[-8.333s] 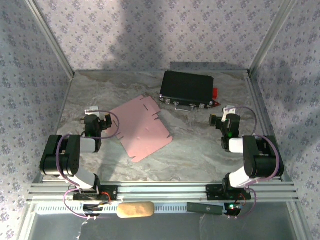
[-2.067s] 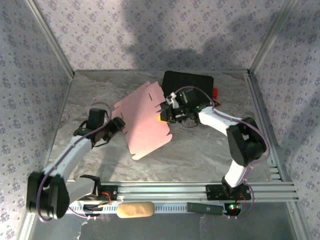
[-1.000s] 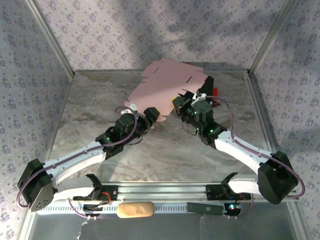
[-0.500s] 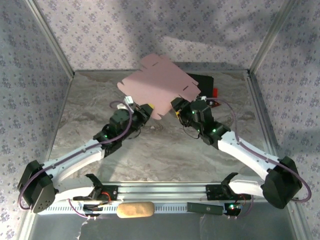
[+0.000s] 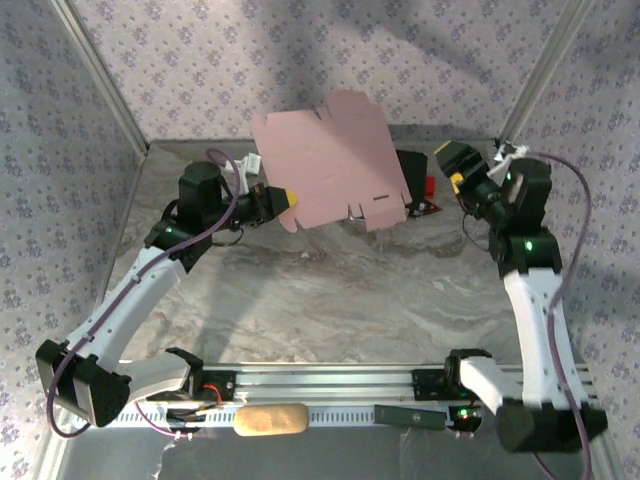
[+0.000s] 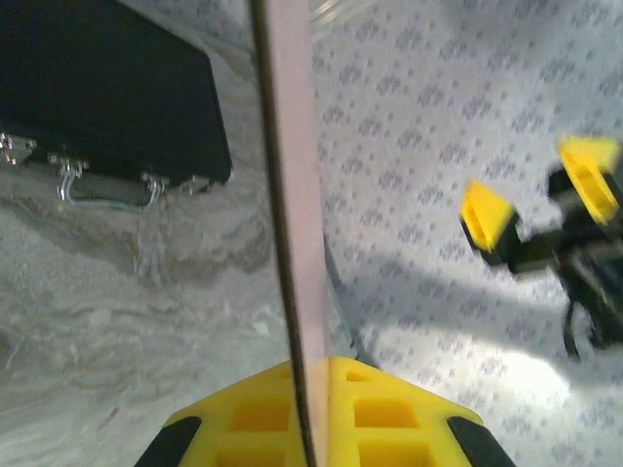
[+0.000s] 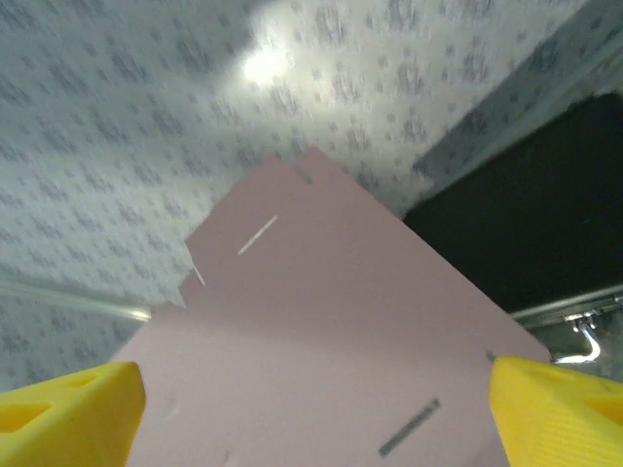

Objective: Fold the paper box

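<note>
Paper box [image 5: 325, 155]: flat, unfolded, up off the tabletop [image 5: 330, 300], hanging in front of the black case [image 5: 415, 165]. Left fingers [image 5: 283, 197] are pinched tight on its lower-left edge, sheet edge-on between the pads. Right fingers [image 5: 447, 152] are spread wide and empty, just off the right edge, facing the pink face. Right arm looks free to take that right edge.

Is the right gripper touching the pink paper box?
Apart. The top external view shows the right gripper, jaws open, well right of the paper box, with a clear gap between them.
</note>
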`<action>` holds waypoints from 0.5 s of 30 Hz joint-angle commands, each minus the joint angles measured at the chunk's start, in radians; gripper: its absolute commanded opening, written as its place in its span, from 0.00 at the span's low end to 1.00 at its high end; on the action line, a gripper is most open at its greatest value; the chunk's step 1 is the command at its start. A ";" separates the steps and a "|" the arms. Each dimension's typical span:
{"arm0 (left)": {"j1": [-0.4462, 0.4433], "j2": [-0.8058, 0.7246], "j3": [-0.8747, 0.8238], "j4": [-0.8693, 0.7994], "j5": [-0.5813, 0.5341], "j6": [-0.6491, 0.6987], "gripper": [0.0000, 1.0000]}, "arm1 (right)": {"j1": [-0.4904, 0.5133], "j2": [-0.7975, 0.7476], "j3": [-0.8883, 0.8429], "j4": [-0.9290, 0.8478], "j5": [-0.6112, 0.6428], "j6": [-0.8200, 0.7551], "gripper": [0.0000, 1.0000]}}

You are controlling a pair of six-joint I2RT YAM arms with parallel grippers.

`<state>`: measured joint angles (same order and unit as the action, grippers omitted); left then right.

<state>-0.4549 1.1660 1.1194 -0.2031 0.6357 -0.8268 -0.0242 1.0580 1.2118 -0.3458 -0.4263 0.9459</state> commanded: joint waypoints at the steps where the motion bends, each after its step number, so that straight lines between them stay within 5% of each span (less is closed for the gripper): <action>1: 0.027 0.017 0.054 -0.118 0.176 0.167 0.00 | -0.063 0.166 0.067 0.029 -0.384 -0.109 0.89; 15: 0.137 0.079 0.133 -0.183 0.389 0.239 0.00 | -0.083 0.397 0.043 0.089 -0.625 -0.373 0.84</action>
<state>-0.3264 1.2217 1.2098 -0.3714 0.9443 -0.6285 -0.1162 1.4303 1.2663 -0.3050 -0.9447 0.6361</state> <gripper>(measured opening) 0.055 0.847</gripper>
